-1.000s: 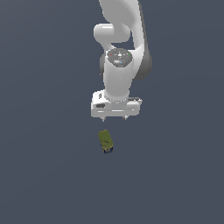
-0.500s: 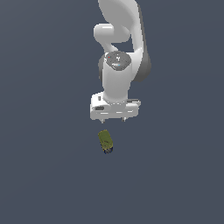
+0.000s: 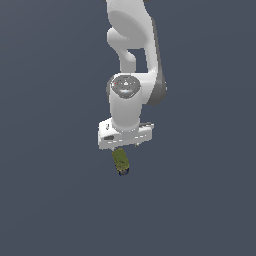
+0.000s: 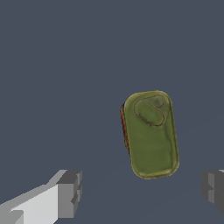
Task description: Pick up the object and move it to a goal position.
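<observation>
Flat, even sim light — no shadows, slightly pixelated.

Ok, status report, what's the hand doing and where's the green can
Hand open, above the can, holding nothing. Olive-green can standing lid-up ahead of the fingers, untouched. Nothing in the way.

Gripper [image 3: 125,146] now lower than a second ago, hand just above the olive can [image 3: 120,160], overlapping its upper end in exterior view.
</observation>
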`<state>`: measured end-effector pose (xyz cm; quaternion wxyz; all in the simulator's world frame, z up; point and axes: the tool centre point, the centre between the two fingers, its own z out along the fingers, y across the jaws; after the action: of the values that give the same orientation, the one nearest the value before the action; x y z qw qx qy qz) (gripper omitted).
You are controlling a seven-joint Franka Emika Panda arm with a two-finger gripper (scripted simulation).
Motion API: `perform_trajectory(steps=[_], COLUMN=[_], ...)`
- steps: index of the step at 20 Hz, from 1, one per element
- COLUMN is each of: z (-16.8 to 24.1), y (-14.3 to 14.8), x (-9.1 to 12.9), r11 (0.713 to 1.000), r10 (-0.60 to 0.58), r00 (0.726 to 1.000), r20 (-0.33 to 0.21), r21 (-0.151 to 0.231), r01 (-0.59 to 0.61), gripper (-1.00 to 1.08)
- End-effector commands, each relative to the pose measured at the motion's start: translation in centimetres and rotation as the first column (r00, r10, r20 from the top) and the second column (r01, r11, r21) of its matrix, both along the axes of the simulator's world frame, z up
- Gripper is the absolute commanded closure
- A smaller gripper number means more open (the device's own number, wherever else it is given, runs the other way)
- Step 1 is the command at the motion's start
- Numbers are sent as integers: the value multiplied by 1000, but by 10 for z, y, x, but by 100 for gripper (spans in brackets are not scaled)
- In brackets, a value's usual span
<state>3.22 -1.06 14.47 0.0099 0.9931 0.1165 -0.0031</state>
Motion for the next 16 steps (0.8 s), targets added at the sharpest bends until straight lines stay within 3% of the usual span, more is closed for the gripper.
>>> perform_trajectory(steps=[1, 16], z=[-10, -36], y=[-6, -22], x=[8, 25], r11=[999, 990], r10=[40, 136], r00=[999, 991], r20=[0, 3], r21=[5, 20], r01=[-40, -136], gripper=[-92, -92])
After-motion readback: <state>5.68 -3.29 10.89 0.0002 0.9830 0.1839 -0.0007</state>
